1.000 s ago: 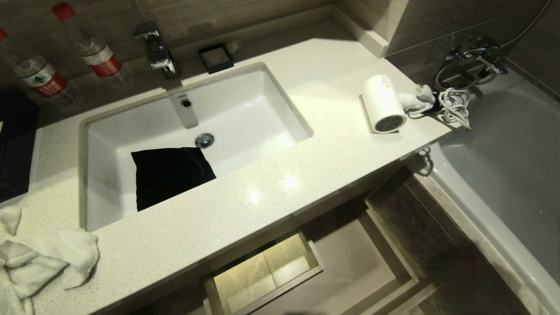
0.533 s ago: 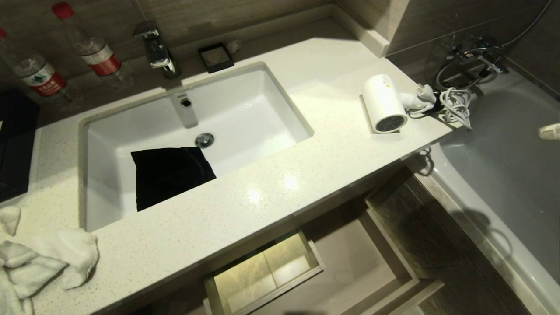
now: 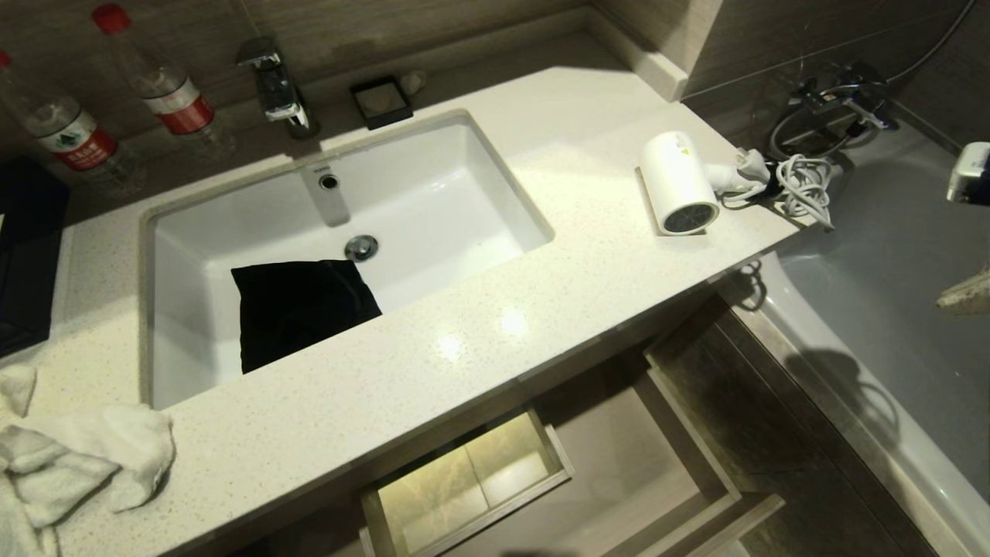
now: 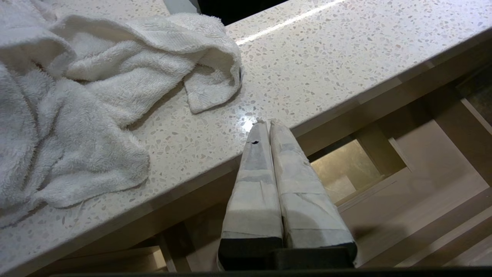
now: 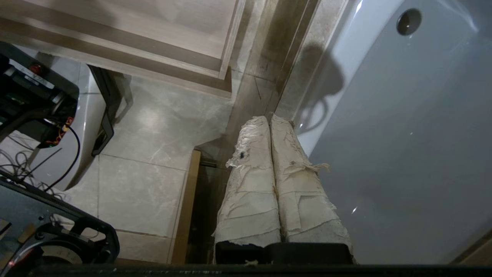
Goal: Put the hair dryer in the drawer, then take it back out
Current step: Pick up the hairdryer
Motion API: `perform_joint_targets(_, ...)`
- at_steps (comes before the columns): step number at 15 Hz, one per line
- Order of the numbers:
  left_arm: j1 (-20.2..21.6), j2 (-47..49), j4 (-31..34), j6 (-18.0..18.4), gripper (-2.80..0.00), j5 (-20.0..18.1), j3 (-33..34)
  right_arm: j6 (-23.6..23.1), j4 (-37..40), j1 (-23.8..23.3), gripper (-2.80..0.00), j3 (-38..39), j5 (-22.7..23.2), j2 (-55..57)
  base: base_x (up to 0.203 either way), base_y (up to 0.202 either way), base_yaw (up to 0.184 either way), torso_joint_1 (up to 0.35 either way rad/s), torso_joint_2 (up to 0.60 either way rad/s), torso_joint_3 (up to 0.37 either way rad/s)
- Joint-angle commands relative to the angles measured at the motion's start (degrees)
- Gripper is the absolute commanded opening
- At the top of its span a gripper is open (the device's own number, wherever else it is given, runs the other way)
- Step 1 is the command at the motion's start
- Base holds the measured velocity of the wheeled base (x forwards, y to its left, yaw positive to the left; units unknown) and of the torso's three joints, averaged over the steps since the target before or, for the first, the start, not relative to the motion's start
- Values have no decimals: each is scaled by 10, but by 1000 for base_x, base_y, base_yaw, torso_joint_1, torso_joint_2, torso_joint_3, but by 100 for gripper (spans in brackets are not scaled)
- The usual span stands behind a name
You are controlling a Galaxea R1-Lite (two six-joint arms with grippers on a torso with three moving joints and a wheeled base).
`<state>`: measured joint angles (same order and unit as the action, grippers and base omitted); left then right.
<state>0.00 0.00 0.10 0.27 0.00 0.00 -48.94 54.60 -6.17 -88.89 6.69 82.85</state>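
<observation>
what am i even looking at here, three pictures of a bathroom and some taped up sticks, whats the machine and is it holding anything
It is a two-armed robot on wheels. The wide picture comes from a camera on its head, looking down at a counter. The other two come from cameras on its wrists. The taped sticks are its fingers. The left gripper is shut near the counter's edge, beside a white towel. The right gripper is shut above the floor beside the bathtub. Neither holds anything. On the counter lies a white hair dryer with its cord. A black pouch lies in the sink. Below, a drawer stands open.
</observation>
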Motion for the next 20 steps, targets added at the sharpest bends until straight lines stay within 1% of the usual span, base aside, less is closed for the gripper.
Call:
perform_joint_targets(1, 0, 0, 0, 0, -280, 0, 1, 12, -3, 8, -280, -40, 3, 68, 0, 0, 0, 0, 0, 0)
perform_joint_targets(3, 0, 0, 0, 0, -280, 0, 0, 14, -75, 24, -280, -72, 6, 107, 0, 0, 0, 0, 0, 0)
perform_joint_targets(4, 0, 0, 0, 0, -280, 0, 0, 12, -125, 27, -280, -73, 6, 115, 0, 0, 0, 0, 0, 0)
perform_joint_targets(5, 0, -1, 0, 0, -280, 0, 0, 0, -164, 28, -280, -71, 5, 123, 0, 0, 0, 0, 0, 0)
perform_joint_targets(6, 0, 0, 0, 0, -280, 0, 0, -28, -205, 28, -280, -72, 3, 131, 0, 0, 0, 0, 0, 0)
perform_joint_targets(7, 0, 0, 0, 0, -280, 0, 0, -39, -221, 27, -280, -75, 3, 133, 0, 0, 0, 0, 0, 0)
perform_joint_targets(11, 0, 0, 0, 0, -280, 0, 0, -40, -226, 27, -280, -79, 7, 118, 0, 0, 0, 0, 0, 0)
perform_joint_targets(17, 0, 0, 0, 0, -280, 0, 0, -44, -208, 27, -280, -69, 6, 107, 0, 0, 0, 0, 0, 0)
perform_joint_targets(20, 0, 0, 0, 0, -280, 0, 0, -34, -207, 27, -280, -63, 6, 112, 0, 0, 0, 0, 0, 0)
